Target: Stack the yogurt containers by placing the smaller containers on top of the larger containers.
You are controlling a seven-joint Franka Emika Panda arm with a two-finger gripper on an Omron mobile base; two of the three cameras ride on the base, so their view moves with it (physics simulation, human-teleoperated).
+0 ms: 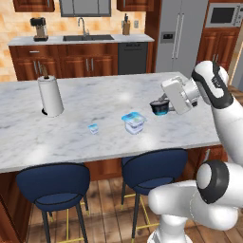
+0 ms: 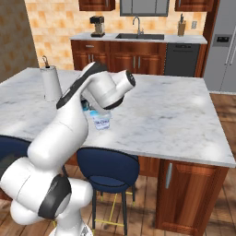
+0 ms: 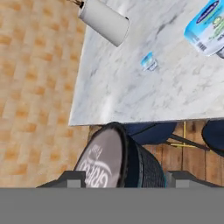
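My gripper [image 1: 160, 106] is shut on the dark round cup [image 1: 159, 107] with a pale top and holds it roughly upright above the counter, right of the squarish white tub [image 1: 134, 122] with the light-blue lid. In the hand view the dark cup [image 3: 114, 158] sits between my fingertips, with the tub [image 3: 207, 27] at the upper right. The tiny white cup [image 1: 94, 128] with a blue top stands on the marble left of the tub, and appears as the tiny cup [image 3: 148, 61] in the hand view. From the right base view, my arm hides only part of the tub [image 2: 102, 120].
A tall white paper towel roll [image 1: 50, 96] stands at the counter's left. Two blue stools [image 1: 53, 184] sit under the marble island's near edge [image 1: 71, 159]. A sink counter and fridge line the back wall.
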